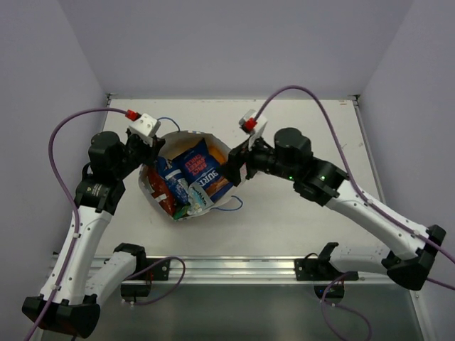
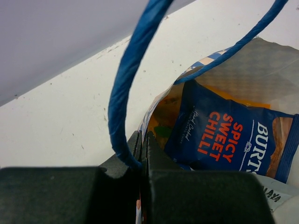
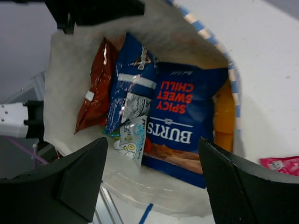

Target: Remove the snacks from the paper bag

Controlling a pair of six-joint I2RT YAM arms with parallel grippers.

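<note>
The paper bag [image 1: 146, 186] lies mid-table with its mouth wide open. Inside it lie a large blue snack packet [image 1: 201, 169], a blue-white packet [image 1: 174, 181], a red one [image 1: 159, 190] and a bit of green [image 1: 180, 211]. My left gripper [image 1: 154, 148] is shut on the bag's left rim, with the blue cord handle [image 2: 122, 98] looping over its fingers [image 2: 156, 151]. My right gripper [image 1: 235, 166] is open at the bag's right rim. In the right wrist view it [image 3: 153, 140] frames the blue packet [image 3: 182, 116], a silvery-teal packet [image 3: 133, 137], the red packet [image 3: 96, 88] and an orange one [image 3: 224, 116].
A pink packet [image 3: 282, 164] lies on the white table to the right of the bag in the right wrist view. A second blue cord handle [image 1: 232, 203] trails from the bag's near side. A metal rail [image 1: 234, 268] runs along the table's near edge.
</note>
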